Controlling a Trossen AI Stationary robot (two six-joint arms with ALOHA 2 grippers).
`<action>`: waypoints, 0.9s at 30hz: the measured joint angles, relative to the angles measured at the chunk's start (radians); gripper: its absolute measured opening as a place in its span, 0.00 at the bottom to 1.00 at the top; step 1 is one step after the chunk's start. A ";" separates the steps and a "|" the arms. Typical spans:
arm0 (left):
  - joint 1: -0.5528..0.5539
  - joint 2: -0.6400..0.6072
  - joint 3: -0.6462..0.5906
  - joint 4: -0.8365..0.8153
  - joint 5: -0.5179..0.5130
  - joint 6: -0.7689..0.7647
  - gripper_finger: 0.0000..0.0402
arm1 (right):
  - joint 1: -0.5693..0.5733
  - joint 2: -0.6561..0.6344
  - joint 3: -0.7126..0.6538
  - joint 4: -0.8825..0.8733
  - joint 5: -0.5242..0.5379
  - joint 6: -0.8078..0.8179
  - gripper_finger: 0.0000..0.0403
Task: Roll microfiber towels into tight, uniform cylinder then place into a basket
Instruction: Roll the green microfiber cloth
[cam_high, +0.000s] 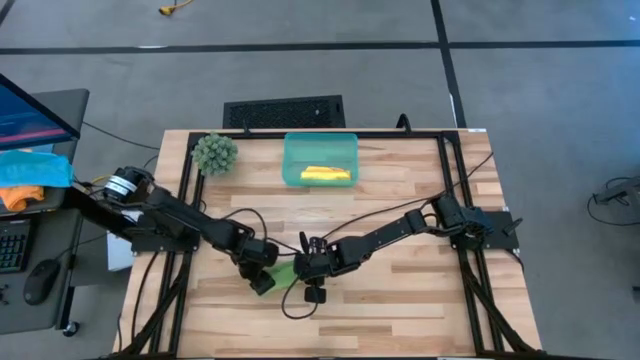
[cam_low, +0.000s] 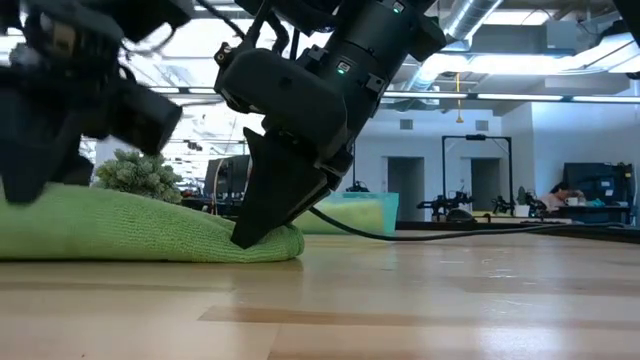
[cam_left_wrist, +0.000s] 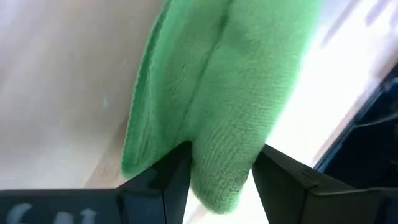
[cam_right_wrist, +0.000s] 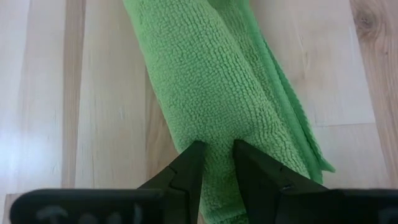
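Observation:
The lime green towel (cam_high: 284, 272) lies as a loose, long roll on the wooden table, between my two grippers. My left gripper (cam_left_wrist: 221, 155) stands open at the roll's left end, one finger on each side of it. My right gripper (cam_right_wrist: 216, 149) is shut on the roll's right end (cam_low: 285, 243). The teal basket (cam_high: 292, 150) stands at the table's far middle, and a yellow towel (cam_high: 326, 175) lies inside it. My left gripper has its fingers (cam_left_wrist: 177, 168) on either side of the roll's left end (cam_left_wrist: 217, 174); whether they touch the cloth I cannot tell. My right gripper pinches a ridge of the roll's top layers (cam_right_wrist: 217, 134) between its two fingers near the right end. The fingers slant down from the table's right and far side, along the roll. The towel rests on the table.
A fuzzy green ball-shaped plant (cam_high: 214, 152) stands at the far left of the table. Black cables (cam_high: 240, 215) run across the boards behind the grippers. Bare wood lies at the near edge and on the right half.

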 joint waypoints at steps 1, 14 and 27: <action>-0.004 -0.022 0.000 -0.009 -0.014 0.001 0.39 | 0.000 0.000 0.000 0.000 -0.001 0.000 0.29; -0.208 -0.333 0.002 -0.082 -0.543 -0.026 0.39 | 0.000 0.001 -0.001 0.000 -0.003 0.017 0.29; -0.361 -0.071 0.002 0.193 -0.663 0.050 0.39 | 0.000 0.001 -0.002 0.002 -0.003 0.017 0.29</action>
